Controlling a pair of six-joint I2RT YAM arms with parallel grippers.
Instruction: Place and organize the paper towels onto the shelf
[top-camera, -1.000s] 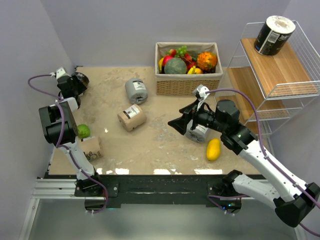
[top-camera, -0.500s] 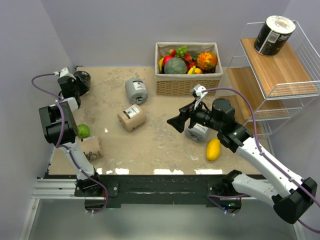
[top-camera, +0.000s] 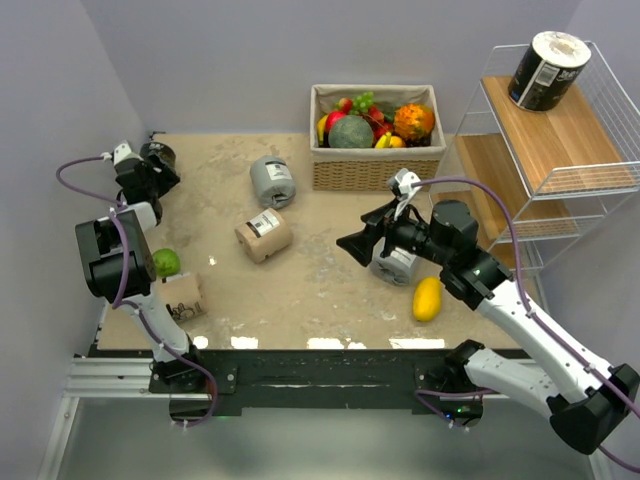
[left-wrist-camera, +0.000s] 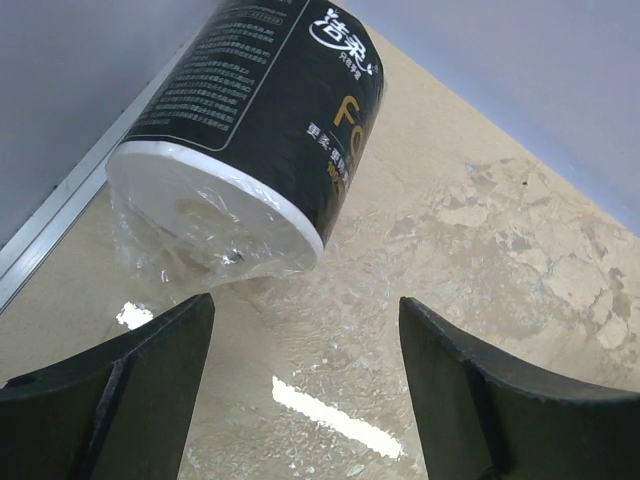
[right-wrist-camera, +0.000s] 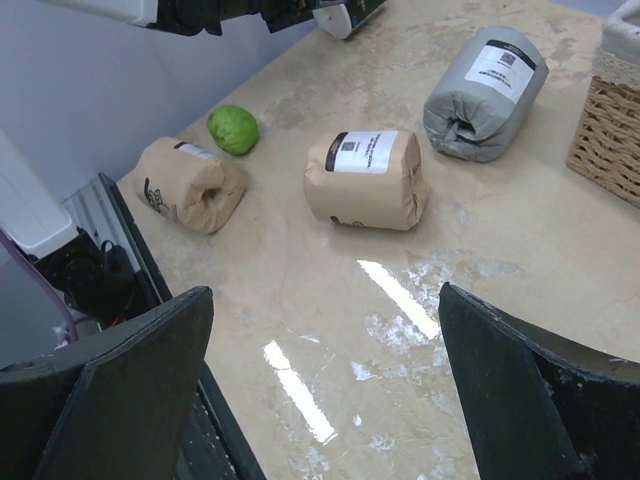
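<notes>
From above, a black roll (top-camera: 548, 68) is seen upright on the top board of the shelf (top-camera: 590, 150), evidently put away. The left gripper (top-camera: 150, 172) is held in the left corner beside the corner roll (top-camera: 162, 155). The right gripper (top-camera: 352, 246) is poised over the table (top-camera: 300, 295), with a grey roll (top-camera: 396, 266) under its arm.

In the left wrist view, the jaws are shown spread and empty, lined up on the corner roll, apparently for a grasp.

In the right wrist view, the jaws are likewise parted and empty, aimed toward a tan roll (right-wrist-camera: 367, 178). A second tan roll (right-wrist-camera: 190, 183) and a second grey roll (right-wrist-camera: 487, 92) lie nearby.
</notes>
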